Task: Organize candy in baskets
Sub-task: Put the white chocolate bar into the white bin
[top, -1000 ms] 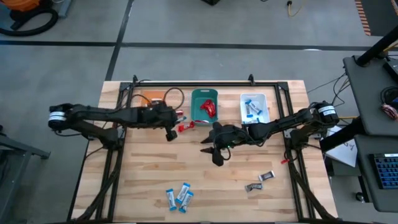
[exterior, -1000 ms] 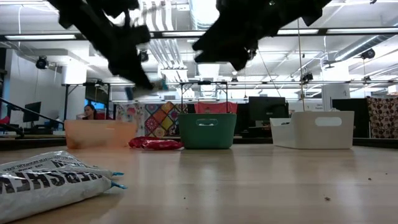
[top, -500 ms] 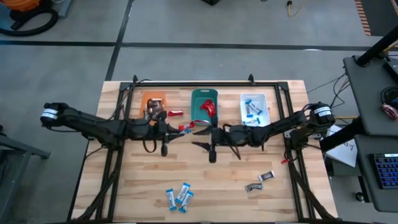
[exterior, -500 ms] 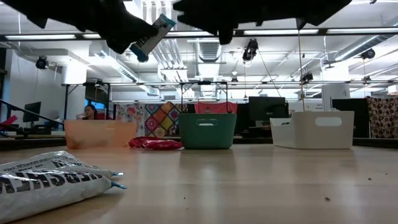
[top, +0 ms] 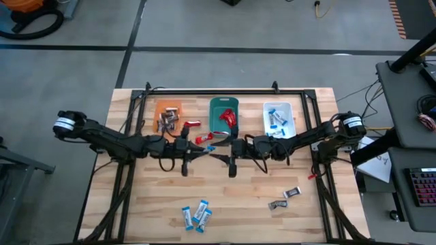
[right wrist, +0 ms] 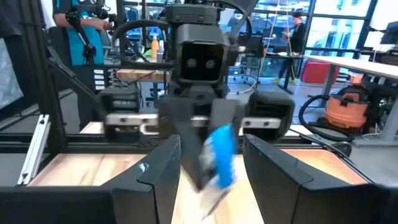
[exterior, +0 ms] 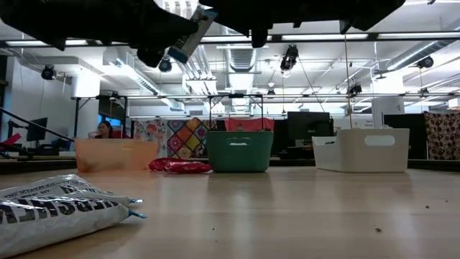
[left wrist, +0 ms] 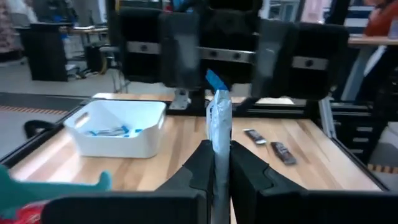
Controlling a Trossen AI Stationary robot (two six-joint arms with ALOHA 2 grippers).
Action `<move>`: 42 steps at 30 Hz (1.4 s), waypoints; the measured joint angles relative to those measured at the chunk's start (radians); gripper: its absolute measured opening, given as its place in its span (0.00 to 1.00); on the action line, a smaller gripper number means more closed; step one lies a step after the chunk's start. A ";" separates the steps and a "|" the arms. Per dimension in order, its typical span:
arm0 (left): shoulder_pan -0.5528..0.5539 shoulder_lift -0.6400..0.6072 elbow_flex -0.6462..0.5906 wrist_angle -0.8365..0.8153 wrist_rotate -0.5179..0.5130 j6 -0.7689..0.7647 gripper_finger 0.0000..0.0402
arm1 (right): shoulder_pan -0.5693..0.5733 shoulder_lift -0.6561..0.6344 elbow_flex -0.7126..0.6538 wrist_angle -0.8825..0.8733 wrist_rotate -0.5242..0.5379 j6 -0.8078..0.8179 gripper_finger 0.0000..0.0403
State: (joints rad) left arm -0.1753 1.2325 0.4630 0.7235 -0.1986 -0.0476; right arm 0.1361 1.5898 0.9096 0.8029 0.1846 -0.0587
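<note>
A blue-and-white candy bar (left wrist: pixel 219 134) is pinched upright between the fingers of the left tool (top: pixel 204 148), its crimped blue end sticking up past the fingertips; it hangs in the air above the middle of the wooden surface (top: pixel 157 204), in front of the teal basket (top: pixel 223 103). In the low view the same bar (exterior: pixel 188 34) shows tilted near the top of the picture. The right tool (top: pixel 223 152) faces the left one head-on, just beside it, its fingers spread apart with the bar in line between them but not yet touching.

Red candies (top: pixel 230 118) lie in the teal basket, and two more red ones (top: pixel 193 124) sit on the surface between it and the orange basket (top: pixel 167 109), which holds dark silver-grey bars. The whitish basket (top: pixel 278 107) holds blue-and-white bars. Near the front edge, a small cluster of blue-and-white bars (top: pixel 196 215) lies left of centre, and two dark bars (top: pixel 285 199) lie to the right. A silver-grey wrapper (exterior: pixel 61 208) lies close to the low camera
</note>
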 joint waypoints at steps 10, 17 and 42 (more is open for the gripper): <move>-0.005 0.141 0.112 0.001 0.055 0.013 0.03 | -0.010 0.000 0.000 -0.021 -0.010 0.012 0.41; -0.006 0.128 0.112 -0.003 0.057 0.013 0.03 | -0.003 0.000 0.002 -0.033 -0.013 0.033 0.29; -0.006 -0.043 0.113 -0.443 -0.027 -0.097 0.33 | -0.093 -0.062 0.331 -1.195 0.588 0.197 0.04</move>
State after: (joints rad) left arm -0.1808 1.1893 0.5758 0.2807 -0.2260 -0.1446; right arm 0.0426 1.5276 1.2403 -0.3924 0.7726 0.1380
